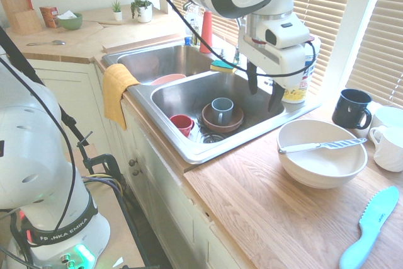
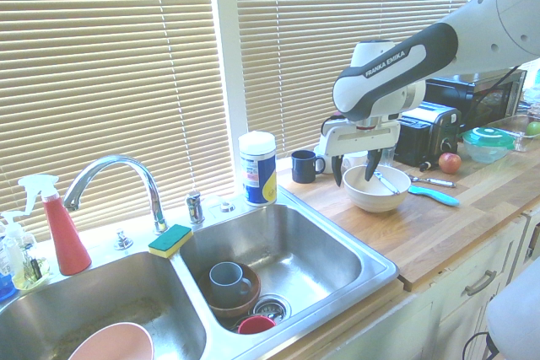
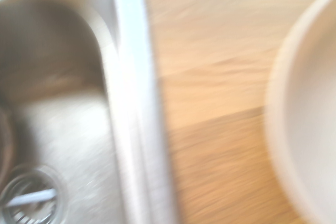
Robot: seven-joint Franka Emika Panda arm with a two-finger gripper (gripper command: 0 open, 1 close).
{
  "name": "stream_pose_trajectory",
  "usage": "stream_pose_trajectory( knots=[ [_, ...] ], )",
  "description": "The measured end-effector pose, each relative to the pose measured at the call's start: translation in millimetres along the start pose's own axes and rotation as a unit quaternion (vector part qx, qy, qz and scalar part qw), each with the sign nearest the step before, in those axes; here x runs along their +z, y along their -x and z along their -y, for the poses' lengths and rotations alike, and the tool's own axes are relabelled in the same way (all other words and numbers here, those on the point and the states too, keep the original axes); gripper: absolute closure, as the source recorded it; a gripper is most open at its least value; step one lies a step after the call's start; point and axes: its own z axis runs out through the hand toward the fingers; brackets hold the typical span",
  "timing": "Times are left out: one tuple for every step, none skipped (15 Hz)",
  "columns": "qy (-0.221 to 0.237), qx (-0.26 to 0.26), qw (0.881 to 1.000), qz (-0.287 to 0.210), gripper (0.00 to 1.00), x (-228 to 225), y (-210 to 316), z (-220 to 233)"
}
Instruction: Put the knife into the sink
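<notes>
Sunlit kitchen, blinds drawn behind an oak-coloured wooden countertop (image 1: 264,200): in the first exterior view, the white arm's end effector (image 1: 264,89) hangs pointing down with its dark fingers spread and nothing between them, above the near edge of the shiny stainless-steel double-basin sink (image 1: 189,149). The slim table knife with silver serrated blade and pale handle (image 1: 321,145) lies across the rim of a wide cream ceramic bowl (image 1: 322,169), well apart from the fingers. A larger all-teal knife (image 1: 371,225) lies on the wood near the bowl; a grasp on it would be the wrong pick.

Seen from the second exterior view, the end effector (image 2: 354,168) hovers high up, to the left of the bowl (image 2: 378,191), jaws apart, the knife (image 2: 386,181) a thin sliver at the rim. Perched only on two rim points, the knife could tip or slide into the bowl if one finger lands first, and a hard descent might shove the bowl itself. A dark mug (image 2: 305,166) and a wipes canister (image 2: 257,168) stand nearby.

Blurred, the wrist view shows the sink's bright rim (image 3: 134,103), bare wood and the bowl's pale curve (image 3: 302,129); the knife cannot be made out there.
</notes>
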Motion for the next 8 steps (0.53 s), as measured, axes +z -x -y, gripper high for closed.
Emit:
stream_pose_trajectory(
  knots=[
    [0.003, 0.008, 1.000, 0.000, 0.00, 2.1, -19.2, -8.0],
    [0.009, 0.014, 1.000, -0.001, 0.00, 6.1, -34.8, -14.0],
    [0.015, 0.022, 1.000, -0.002, 0.00, 11.2, -48.0, -20.3],
    [0.020, 0.032, 0.999, -0.001, 0.00, 16.6, -60.5, -27.7],
    [0.025, 0.041, 0.999, 0.001, 0.00, 22.0, -70.4, -34.6],
    [0.029, 0.050, 0.998, 0.002, 0.00, 27.2, -78.8, -42.9],
    [0.032, 0.055, 0.998, 0.003, 0.00, 32.1, -84.3, -49.4],
    [0.036, 0.059, 0.998, 0.006, 0.00, 36.5, -88.6, -55.0]
  ],
)
